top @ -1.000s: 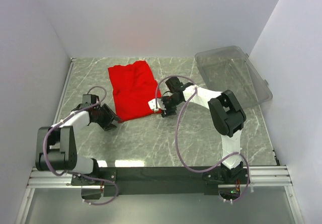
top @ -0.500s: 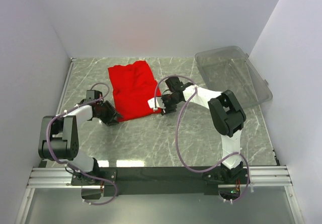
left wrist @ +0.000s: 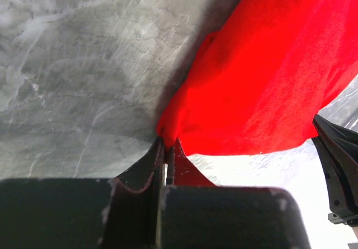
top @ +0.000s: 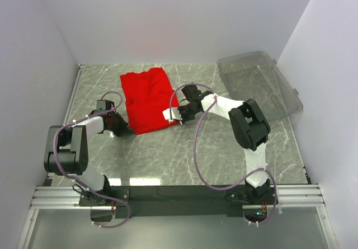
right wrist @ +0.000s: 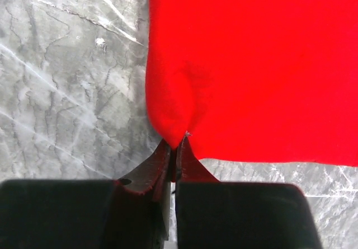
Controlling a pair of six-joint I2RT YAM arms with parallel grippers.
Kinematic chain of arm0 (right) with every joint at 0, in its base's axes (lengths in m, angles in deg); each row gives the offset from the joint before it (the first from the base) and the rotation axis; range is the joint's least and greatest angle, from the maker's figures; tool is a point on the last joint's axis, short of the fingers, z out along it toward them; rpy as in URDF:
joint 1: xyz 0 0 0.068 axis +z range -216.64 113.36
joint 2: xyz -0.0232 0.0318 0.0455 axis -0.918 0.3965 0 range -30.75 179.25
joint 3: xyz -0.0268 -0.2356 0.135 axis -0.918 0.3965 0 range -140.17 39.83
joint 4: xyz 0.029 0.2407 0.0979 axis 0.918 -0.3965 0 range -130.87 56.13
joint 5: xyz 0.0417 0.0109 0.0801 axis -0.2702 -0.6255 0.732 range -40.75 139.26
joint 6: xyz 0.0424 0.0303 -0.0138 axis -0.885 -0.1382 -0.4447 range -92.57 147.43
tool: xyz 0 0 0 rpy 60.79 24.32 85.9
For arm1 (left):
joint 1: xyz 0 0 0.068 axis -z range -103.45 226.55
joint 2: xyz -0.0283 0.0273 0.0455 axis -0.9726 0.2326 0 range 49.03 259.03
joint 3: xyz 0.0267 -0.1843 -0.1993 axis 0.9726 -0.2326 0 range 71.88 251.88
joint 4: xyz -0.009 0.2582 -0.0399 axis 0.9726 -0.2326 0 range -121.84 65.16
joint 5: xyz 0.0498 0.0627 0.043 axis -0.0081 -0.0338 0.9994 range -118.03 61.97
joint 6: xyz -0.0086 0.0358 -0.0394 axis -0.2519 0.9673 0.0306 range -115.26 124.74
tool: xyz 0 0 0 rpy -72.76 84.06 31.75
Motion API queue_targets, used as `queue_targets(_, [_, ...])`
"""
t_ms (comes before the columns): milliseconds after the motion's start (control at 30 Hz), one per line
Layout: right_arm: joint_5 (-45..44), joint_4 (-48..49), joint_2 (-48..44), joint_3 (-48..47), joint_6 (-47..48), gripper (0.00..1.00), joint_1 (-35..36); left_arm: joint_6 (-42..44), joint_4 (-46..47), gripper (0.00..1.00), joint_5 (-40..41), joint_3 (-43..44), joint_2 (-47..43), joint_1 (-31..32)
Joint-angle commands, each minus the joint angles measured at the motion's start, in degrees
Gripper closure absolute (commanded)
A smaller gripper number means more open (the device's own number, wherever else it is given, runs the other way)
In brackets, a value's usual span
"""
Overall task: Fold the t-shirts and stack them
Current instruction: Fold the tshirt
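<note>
Where left end effector (left wrist: pixel 166 144) and right end effector (right wrist: pixel 177 143) pinch, t-shirt (top: pixel 146 95) corners bunch.

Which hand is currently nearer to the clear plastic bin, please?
Right. The right hand, pinching the red t-shirt at its near right corner, sits left of the bin. The left hand pinches the near left corner, farther away across the cloth.

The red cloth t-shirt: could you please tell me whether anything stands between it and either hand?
Nothing visible does. The left hand and the right hand are each shut on a near corner of the plain red cloth t-shirt.
</note>
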Motion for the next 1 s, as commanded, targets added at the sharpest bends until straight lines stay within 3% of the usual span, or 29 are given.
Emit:
queue_targets(0, [1.9,-0.7,-2.3,0.3,-0.4,1.0,0.1,1.0,0.5,0.99,0.6,0.5,-3.4,0.2])
queue_targets(200, [6.3,-6.3,-6.6,-1.1,-2.5,1.0,-1.6,1.9,-6.3,0.99,-0.8,-2.0,-13.3,0.2])
queue_targets(600, [13.3,-17.2,-24.3,11.2,-5.4,1.0,-2.1,0.0,-26.1,0.99,-7.6,-9.5,-36.9,0.2])
queue_targets(767, [15.4,-22.0,-32.4,15.3,-5.5,1.0,-1.4,-1.8,-33.7,0.99,-9.5,-6.6,-44.5,0.2])
queue_targets(967, [15.9,-24.4,-36.7,16.4,-7.0,1.0,-0.8,-1.2,-37.2,0.99,-9.2,2.0,-42.9,0.2])
